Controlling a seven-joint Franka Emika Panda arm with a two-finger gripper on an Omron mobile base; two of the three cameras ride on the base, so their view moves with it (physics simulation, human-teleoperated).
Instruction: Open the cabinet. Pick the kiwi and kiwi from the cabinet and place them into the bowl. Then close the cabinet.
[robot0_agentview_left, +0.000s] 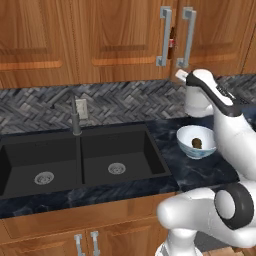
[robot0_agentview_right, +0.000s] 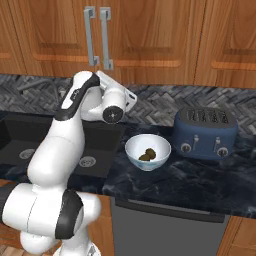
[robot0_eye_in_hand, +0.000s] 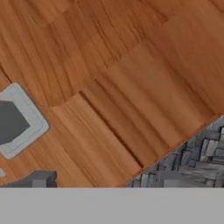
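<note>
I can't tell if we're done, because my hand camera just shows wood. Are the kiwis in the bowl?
Observer: Yes. The bowl on the counter holds dark kiwis; it looks like two, side by side.
Operator: Is the cabinet shut?
Observer: Nearly. The left base view shows a thin dark gap between the cabinet doors, by the handles.
Operator: What's next to the bowl?
Observer: A dark blue toaster stands on the counter, to the bowl's right.
</note>
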